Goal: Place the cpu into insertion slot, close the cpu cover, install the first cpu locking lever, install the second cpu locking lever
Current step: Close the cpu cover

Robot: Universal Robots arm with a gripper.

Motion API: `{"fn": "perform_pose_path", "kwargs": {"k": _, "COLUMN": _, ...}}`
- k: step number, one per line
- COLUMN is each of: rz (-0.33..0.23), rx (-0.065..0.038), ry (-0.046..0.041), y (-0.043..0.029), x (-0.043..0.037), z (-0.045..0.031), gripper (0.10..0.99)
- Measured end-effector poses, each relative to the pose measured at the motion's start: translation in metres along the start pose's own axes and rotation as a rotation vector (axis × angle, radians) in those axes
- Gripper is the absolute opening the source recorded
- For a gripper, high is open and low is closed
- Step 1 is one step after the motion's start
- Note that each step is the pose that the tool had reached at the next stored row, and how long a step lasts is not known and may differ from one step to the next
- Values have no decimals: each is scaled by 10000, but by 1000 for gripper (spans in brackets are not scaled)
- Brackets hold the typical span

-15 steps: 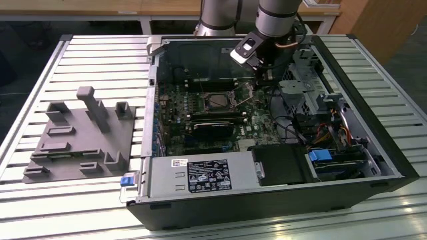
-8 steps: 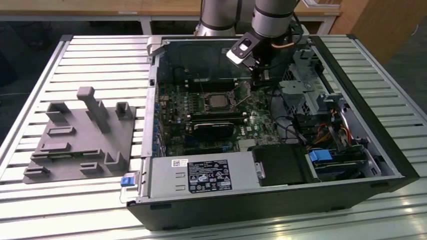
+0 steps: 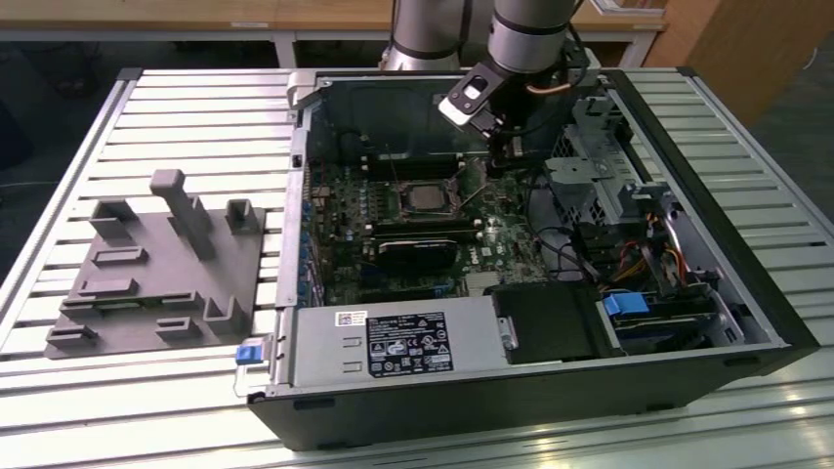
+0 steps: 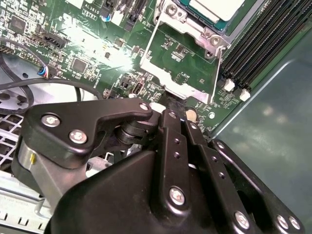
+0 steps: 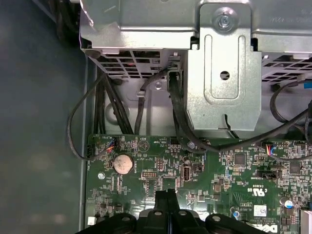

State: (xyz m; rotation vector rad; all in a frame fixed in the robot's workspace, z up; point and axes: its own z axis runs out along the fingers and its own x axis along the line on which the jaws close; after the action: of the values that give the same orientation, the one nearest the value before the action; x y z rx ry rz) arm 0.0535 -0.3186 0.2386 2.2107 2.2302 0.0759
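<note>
My black pincer (image 3: 511,149) is pinched closed above the green motherboard (image 3: 336,210), inside an open black computer case (image 3: 521,405) on a white slatted metal table (image 3: 195,107), brown wooden furniture (image 3: 749,49) behind.

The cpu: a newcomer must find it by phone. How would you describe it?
Find the open computer case on the slatted table, then its green motherboard. Near the board's middle sits the cpu, a small flat square with a pale metal top, unlike the larger black block beside it.

Bright light glares off a slatted metal table (image 3: 156,117); behind it stand a wooden cabinet (image 3: 749,49) and a white-legged bench (image 3: 279,44) on a dark floor (image 3: 53,73).
</note>
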Motion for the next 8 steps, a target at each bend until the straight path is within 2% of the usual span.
{"fn": "perform_pose_path", "kwargs": {"k": 8, "rz": 0, "rx": 0, "ry": 0, "y": -16, "x": 0, "z": -1, "gripper": 118}}
